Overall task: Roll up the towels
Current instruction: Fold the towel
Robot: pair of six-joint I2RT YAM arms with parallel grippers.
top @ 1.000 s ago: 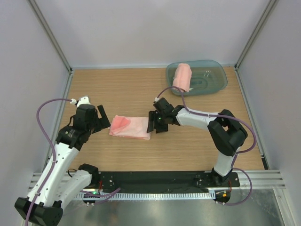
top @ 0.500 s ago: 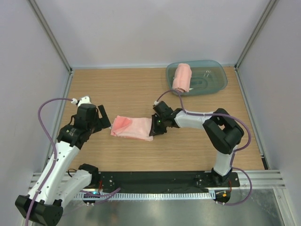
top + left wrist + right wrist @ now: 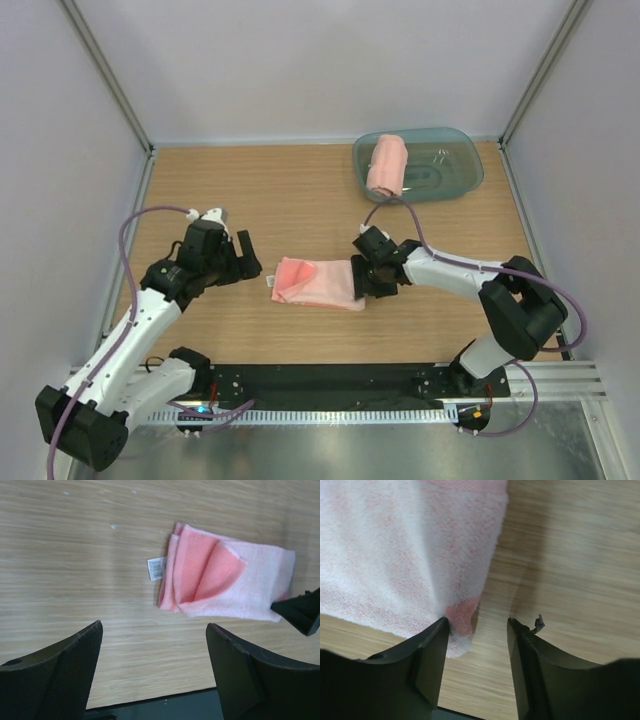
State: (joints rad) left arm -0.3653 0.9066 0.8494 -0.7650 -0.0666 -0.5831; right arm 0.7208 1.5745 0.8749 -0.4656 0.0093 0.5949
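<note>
Toward the left edge of the desk point(image 3: 290, 195) our left gripper point(image 3: 248, 262) stands wide, empty; the folded towel point(image 3: 315, 283) lies flat mid-desk, nearer the front edge; our right gripper point(image 3: 362, 278) sits half-open at its right end — one jaw touching, nothing pinched; the rolled towel point(image 3: 387, 165) rests in the tub point(image 3: 470, 172) at the far-right corner.

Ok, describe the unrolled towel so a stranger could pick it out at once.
Look at the wooden table, near its middle, between the left gripper and the right gripper. There lies a pink towel, folded flat, with a white tag. The other pink towel is rolled up and sits in the blue-green tub at the far right.
</note>
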